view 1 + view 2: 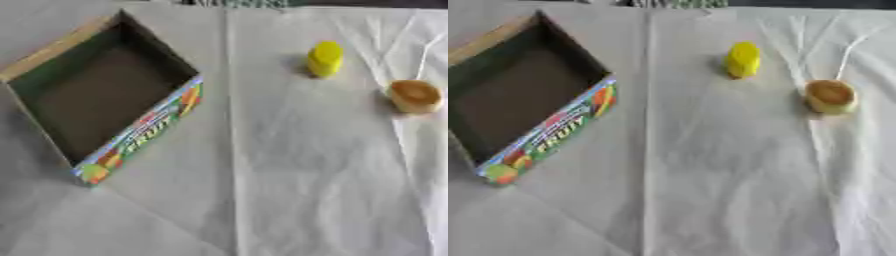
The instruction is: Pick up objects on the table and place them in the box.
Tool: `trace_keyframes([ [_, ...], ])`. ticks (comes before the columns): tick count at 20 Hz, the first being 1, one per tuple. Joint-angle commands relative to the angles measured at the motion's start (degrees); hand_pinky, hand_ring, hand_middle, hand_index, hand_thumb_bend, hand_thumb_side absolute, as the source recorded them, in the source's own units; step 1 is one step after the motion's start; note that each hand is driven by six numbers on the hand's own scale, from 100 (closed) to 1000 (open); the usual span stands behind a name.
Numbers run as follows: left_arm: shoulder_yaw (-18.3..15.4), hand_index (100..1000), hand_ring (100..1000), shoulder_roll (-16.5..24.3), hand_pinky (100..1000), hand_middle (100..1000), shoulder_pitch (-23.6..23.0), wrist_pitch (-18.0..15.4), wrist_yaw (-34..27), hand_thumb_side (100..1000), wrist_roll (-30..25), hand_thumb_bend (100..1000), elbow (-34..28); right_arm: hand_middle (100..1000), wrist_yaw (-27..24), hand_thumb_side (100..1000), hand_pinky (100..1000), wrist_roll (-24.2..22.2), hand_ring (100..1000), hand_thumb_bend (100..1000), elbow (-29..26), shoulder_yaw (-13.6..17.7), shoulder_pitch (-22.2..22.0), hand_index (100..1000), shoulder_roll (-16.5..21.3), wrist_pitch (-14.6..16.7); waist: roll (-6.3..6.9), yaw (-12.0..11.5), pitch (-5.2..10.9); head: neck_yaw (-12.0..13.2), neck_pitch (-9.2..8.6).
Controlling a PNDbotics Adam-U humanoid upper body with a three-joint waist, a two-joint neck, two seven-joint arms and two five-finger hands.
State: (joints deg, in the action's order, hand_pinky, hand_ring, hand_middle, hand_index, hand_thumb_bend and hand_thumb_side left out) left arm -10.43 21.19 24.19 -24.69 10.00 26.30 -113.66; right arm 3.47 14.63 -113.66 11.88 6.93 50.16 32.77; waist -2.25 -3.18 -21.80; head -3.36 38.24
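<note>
Neither arm in view, no hands

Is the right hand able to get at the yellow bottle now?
Probably yes: the yellow bottle stands alone on the white cloth, apart from the round tan object. No hand is visible.

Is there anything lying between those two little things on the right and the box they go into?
Nothing visible: only bare white cloth separates the yellow bottle and the tan round thing from the open box.
</note>
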Motion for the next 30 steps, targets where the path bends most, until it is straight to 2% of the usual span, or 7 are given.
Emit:
trace_keyframes([
  [1,-0.03,865,786,1.83,791,786,0.67,-0.05,-0.19,248,-0.21,121,-0.93,705,0.1,479,866,-0.14,960,100,-0.93,0.33,-0.08,866,2.18,0.04,-0.06,-0.04,1.36,0.03,0.12],
  [9,0.08,865,787,1.91,791,786,0.65,0.02,-0.26,249,-0.4,120,-0.93,716,1.67,440,867,-0.75,975,100,-0.93,-0.27,-0.69,872,3.66,-1.21,-0.13,-0.08,1.37,-0.1,0.23],
  [12,0.14,865,787,1.95,791,786,0.57,0.05,-0.29,252,-0.49,117,-0.93,744,4.26,345,867,-2.07,1000,100,-0.93,-1.5,-1.59,882,5.99,-3.51,-0.17,-0.08,1.31,-0.22,0.24],
  [16,0.27,865,787,2.06,791,786,0.43,0.09,-0.34,254,-0.64,113,-0.93,787,10.78,236,867,-4.28,1000,100,-0.93,-4.13,-2.83,888,10.88,-8.51,-0.29,-0.11,1.28,-0.46,0.36],
  [19,0.39,865,787,2.22,790,787,0.25,0.14,-0.39,258,-0.8,109,-0.93,805,14.49,246,870,-6.09,1000,100,-0.93,-6.37,-3.97,893,14.52,-11.79,-0.45,-0.04,1.27,-0.51,0.42],
  [22,0.42,865,787,2.49,790,787,0.03,0.18,-0.36,259,-0.89,107,-0.93,827,16.83,314,873,-7.88,1000,100,-0.91,-7.9,-4.94,906,17.88,-13.06,-0.7,0.16,1.29,-0.4,0.57],
  [30,0.76,864,787,3.14,790,787,-0.36,0.26,-0.37,264,-1.27,100,-0.93,869,21.71,446,879,-11.5,1000,100,3.89,-11.38,-3.44,928,24.8,-9.84,-1.37,0.34,1.3,-0.59,0.41],
])
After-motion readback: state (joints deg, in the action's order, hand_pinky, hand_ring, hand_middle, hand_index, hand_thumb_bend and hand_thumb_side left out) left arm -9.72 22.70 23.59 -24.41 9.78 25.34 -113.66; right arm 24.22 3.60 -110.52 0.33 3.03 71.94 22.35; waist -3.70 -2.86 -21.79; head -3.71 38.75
